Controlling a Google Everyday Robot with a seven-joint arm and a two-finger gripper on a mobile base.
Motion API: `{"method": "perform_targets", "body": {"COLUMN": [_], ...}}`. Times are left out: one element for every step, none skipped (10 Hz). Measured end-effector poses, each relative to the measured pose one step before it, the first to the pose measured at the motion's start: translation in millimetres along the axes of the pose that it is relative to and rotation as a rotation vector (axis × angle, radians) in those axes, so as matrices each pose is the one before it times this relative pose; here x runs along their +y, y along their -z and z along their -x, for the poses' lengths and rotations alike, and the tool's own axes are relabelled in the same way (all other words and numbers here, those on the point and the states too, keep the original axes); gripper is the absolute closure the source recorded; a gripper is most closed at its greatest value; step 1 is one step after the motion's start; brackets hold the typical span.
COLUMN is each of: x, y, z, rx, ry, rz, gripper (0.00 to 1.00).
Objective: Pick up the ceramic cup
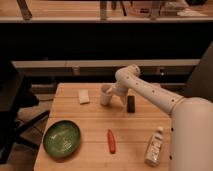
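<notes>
- The ceramic cup (105,94) stands upright on the wooden desk (95,122), toward its far edge and about midway across. I take it as the landmark for everything else.
- The tool (113,93) is right at the cup's right side, reaching in from the white arm (150,92) that bends down from the robot's body at the right. It looks to be touching the cup or very nearly so, but it is spread, not closed on the cup.
- Just left of the cup lies a flat white sponge (83,96), near but apart from it.
- Just right of the cup, beyond the tool, a small dark object (130,103) stands on the desk; I can't make out what it is.
- Nearer the front edge, well apart from the cup: a red pepper-like thing (111,140) straight in front, a green plate (61,138) to the front-left, a clear plastic bottle (154,146) lying to the front-right.
- The cup sits on the desk, so I judge the lift not yet done.
- What could go wrong, as I see it:
  - The cup is smooth and tapered; a grip taken off-centre or only on the rim could let it slip or tip as it rises.
  - A sideways nudge from the tool could push the cup into the sponge or topple it.
  - The dark object sits close behind the tool, so the wrist swinging back could knock it over.
</notes>
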Motion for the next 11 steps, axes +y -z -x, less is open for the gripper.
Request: {"method": "perform_targets", "body": {"x": [0.85,0.82,1.02,0.71,0.72,0.85,0.72,1.05,1.12,0.75,1.18], "y": [-0.61,-0.98,-1.08,-0.83,-0.50,-0.46,0.31,-0.36,-0.50,0.13,-0.58], "z": [-0.51,-0.61,-0.87,-0.73,-0.37,-0.54,-0.71,-0.51,-0.33,-0.76,-0.33], "rx": [-0.00041,-0.00074,-0.00006,0.00002,-0.00029,-0.00012,0.00050,-0.00051,-0.00016,0.00100,-0.00007], "ry": [0.00176,0.00167,0.00127,0.00144,0.00067,0.00117,0.00126,0.00132,0.00069,0.00122,0.00020], "rz": [0.00017,-0.00079,-0.00046,-0.00039,0.00006,-0.00087,-0.00023,0.00019,0.00049,-0.00121,0.00078], "gripper": [0.20,0.20,0.20,0.20,0.20,0.21,0.26,0.35,0.42,0.48,0.49]}}
